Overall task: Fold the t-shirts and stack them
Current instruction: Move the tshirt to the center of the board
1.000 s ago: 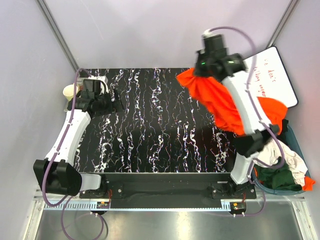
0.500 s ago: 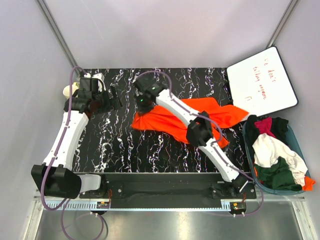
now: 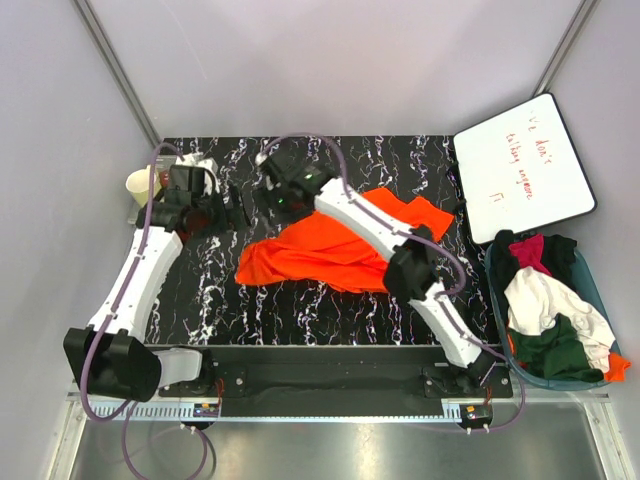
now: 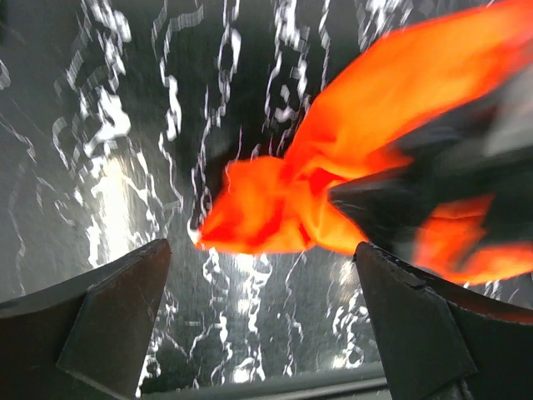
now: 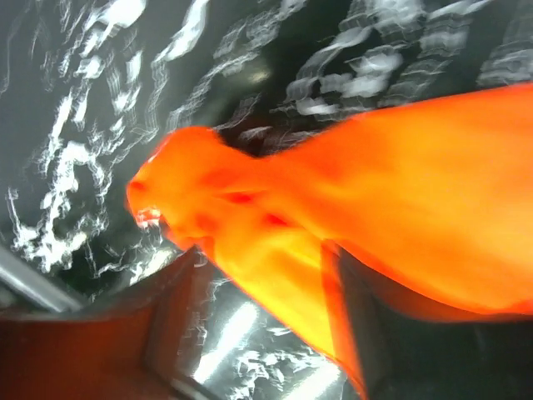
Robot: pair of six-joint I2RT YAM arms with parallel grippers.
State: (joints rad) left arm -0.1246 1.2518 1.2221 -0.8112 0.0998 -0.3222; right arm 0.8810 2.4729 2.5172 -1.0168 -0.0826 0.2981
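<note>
Orange t-shirt (image 5: 358,192) beneath the parted right fingers (image 5: 166,317)

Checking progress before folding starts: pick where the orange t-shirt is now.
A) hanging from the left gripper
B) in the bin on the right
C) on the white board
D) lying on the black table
D: the orange t-shirt lies rumpled on the black table, near its middle.

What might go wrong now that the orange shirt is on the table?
The orange t-shirt lies bunched, with cloth beneath the open fingers of the right gripper; it may snag and drag if that arm dips. The left gripper, open, hovers close beside the right one near the shirt's edge, so they might bump.
</note>
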